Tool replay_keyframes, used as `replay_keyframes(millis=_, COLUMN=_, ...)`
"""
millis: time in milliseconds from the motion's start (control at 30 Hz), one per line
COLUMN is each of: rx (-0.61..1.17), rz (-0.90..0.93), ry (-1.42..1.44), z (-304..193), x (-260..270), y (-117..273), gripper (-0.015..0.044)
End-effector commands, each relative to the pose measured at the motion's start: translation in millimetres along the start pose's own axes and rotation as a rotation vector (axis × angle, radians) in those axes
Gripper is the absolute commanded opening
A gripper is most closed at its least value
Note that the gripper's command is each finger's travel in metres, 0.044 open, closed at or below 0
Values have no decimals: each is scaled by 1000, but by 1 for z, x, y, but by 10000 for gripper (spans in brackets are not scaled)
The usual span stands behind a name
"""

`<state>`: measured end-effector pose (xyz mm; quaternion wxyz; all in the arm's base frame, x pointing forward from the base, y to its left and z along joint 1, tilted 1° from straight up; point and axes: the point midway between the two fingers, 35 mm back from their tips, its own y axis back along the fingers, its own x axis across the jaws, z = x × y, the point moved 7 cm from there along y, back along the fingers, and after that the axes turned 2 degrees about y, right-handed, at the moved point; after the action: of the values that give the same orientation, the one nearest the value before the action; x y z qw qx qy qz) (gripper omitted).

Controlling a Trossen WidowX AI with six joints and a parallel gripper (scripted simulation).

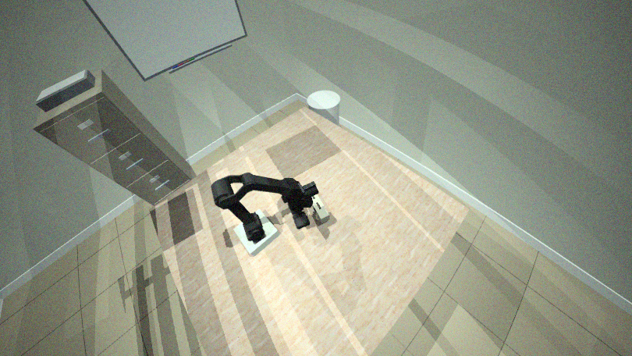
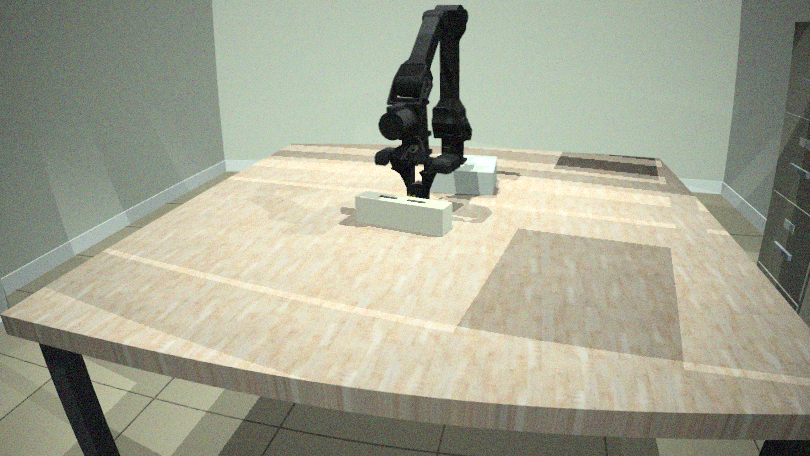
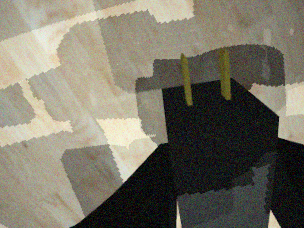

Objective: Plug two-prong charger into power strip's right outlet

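Observation:
The power strip (image 1: 321,211) (image 2: 399,214) is a long pale block on the table, with two dark outlets in its top face. My gripper (image 2: 418,185) (image 3: 206,148) is shut on the black charger (image 2: 417,190) (image 3: 215,130). In the exterior view it is just behind the strip, near the outlet on the right of that view. The charger's two yellow prongs (image 3: 186,80) (image 3: 225,75) are bare in the wrist view and point toward the top of the picture. The strip does not show in the wrist view. The strip hides the charger's lower end in the exterior view.
The arm's white base block (image 1: 253,247) (image 2: 480,172) stands on the wooden table (image 1: 353,283) (image 2: 283,260), behind the strip in the exterior view. Dark shadows cross the tabletop. A drawer cabinet (image 1: 119,145) and a white bin (image 1: 324,101) stand beyond the table.

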<state>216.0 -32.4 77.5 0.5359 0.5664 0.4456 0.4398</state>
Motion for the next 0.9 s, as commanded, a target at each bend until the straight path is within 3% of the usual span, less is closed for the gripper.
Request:
replay_keyframes(millis=0, rx=-3, rz=-7, ry=14, z=6, x=-1, y=0, gripper=0)
replay_keyframes(millis=867, rx=-4, rz=-12, ry=65, z=37, x=-9, y=-5, gripper=0)
